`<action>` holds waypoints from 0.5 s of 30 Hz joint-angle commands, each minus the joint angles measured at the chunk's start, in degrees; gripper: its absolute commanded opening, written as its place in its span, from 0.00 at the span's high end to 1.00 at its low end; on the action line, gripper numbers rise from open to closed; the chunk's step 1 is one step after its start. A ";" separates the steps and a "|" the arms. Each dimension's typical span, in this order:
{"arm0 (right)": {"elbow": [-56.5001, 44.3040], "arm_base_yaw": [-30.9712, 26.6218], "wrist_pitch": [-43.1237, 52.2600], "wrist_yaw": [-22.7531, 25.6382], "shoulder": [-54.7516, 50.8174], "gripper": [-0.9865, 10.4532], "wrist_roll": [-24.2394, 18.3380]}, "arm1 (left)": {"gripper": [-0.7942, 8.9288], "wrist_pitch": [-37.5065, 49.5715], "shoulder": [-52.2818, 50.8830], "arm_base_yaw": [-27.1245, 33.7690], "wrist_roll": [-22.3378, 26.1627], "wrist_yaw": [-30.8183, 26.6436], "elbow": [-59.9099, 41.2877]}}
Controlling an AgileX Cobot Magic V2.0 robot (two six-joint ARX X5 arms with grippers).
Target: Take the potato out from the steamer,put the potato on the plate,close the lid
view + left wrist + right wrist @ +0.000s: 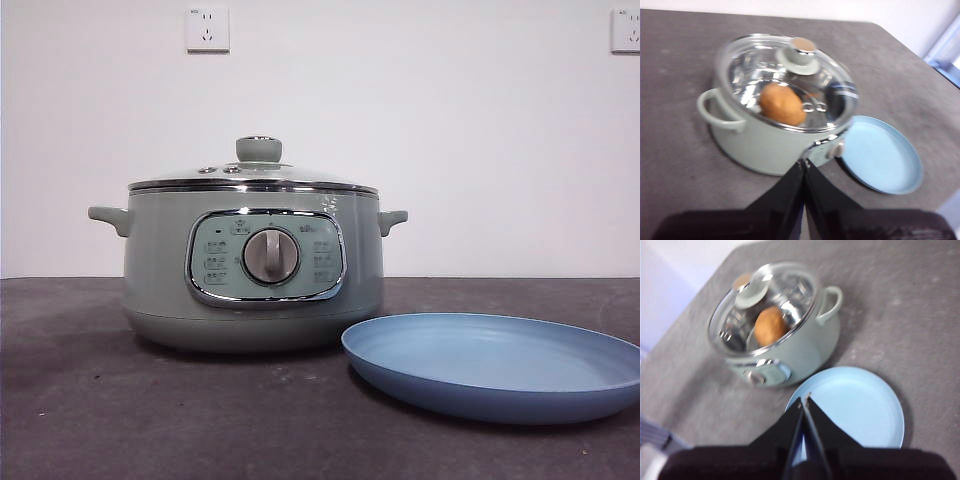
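the pale sage-green round steamer [253, 270] stands on the dark grey table [120, 420] with its domed clear glass lid [255, 176] seated on the rim, and the oval orange-brown potato [782, 104] lies inside, seen through the glass in both wrist views. the wide shallow light-blue plate [495, 365] sits bare just right of the steamer and nearer the camera. left gripper [804, 164] and right gripper [805, 400] both hang above the table, clear of everything, jaws pressed together and holding nothing.
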 commanded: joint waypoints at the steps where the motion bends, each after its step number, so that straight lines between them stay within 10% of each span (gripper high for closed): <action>1: 2.84 1.75 -4.52 -0.15 1.55 0.92 -5.70 | 0.93 -3.28 1.70 -0.96 5.33 1.27 3.02; 10: 4.07 3.78 -7.80 -0.11 2.60 0.84 -7.04 | 0.88 -7.28 3.08 -2.69 7.82 1.53 5.66; 15: 4.07 3.78 -7.63 0.04 2.60 0.39 -6.36 | 0.20 -6.78 3.08 -2.69 6.58 1.49 5.66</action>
